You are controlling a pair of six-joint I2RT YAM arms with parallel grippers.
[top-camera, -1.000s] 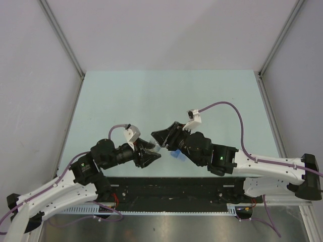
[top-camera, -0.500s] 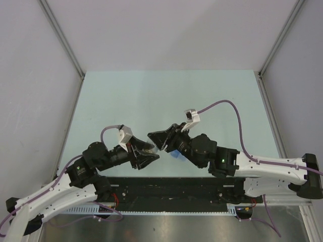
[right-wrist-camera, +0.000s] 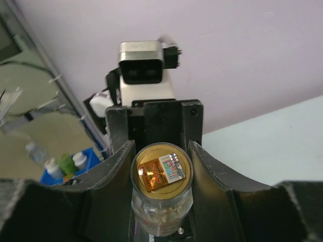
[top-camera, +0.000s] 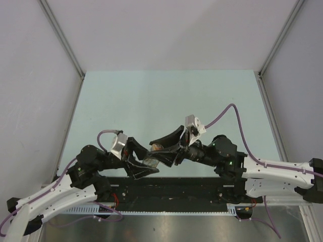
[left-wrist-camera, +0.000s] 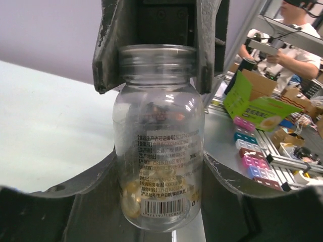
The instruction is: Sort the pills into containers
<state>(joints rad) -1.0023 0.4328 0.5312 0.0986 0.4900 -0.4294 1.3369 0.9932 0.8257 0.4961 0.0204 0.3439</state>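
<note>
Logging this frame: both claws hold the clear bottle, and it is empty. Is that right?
Not quite. The left claw and right claw do hold the clear bottle, but it is not empty: the left wrist view shows yellowish pills lying at its base.

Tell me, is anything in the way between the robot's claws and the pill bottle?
No, nothing visible is. The left gripper clamps the pill bottle around its lower body, and the right gripper squeezes its neck, with nothing else in between.
</note>
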